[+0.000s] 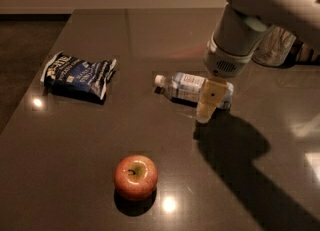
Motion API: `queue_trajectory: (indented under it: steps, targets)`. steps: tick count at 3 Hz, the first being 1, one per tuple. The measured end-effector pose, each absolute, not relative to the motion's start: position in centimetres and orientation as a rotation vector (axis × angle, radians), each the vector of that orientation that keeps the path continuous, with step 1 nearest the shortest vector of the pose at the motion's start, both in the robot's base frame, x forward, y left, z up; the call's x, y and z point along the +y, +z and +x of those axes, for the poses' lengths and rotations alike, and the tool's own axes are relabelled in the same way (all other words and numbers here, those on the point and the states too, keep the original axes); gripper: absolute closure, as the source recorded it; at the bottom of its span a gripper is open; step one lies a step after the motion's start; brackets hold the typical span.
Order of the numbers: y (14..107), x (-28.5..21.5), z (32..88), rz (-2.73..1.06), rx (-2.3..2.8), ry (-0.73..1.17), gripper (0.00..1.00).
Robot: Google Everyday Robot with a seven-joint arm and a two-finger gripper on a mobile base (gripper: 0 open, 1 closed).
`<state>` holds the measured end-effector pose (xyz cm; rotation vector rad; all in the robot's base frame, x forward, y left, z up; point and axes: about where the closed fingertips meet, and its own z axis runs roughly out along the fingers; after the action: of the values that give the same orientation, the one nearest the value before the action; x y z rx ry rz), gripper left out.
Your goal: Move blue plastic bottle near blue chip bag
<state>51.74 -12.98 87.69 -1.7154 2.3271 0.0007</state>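
The blue plastic bottle (189, 86) lies on its side near the middle of the dark tabletop (65, 175). Its white cap points left and its pale blue-and-white label faces up. Part of its body is hidden behind the gripper.

The gripper (205, 109) hangs from above over that part. A pale tan part of it stands in front of the bottle on the camera side, with its tip close to the tabletop. Whether the gripper is spread or closed cannot be told from this view, nor whether it touches the bottle (its far side is hidden). The white arm (260, 10) comes in from the upper right and throws a broad shadow (235, 150) on the tabletop in front of and to the right of the bottle.

The blue chip bag (79, 75) lies flat to the left of the bottle, wrinkled, dark blue with white ends and white lettering. Bag and bottle are well apart, with bare tabletop between them, and the bottle's cap points toward the bag.

A red-yellow apple (135, 177) stands stem up nearer the camera, forward and left of the bottle and clear of both it and the bag. A clear glass jar (274, 50) stands at the right rear, partly behind the arm.
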Motion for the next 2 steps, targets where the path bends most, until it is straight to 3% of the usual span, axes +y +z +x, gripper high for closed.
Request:
queue_trajectory:
  steps: [1,2]
  targets:
    - [86.65,-12.14,52.67,-1.724,2.344,-0.004,0.17]
    - [86.47,-11.28,53.2,-1.737,2.345,0.002,0.41]
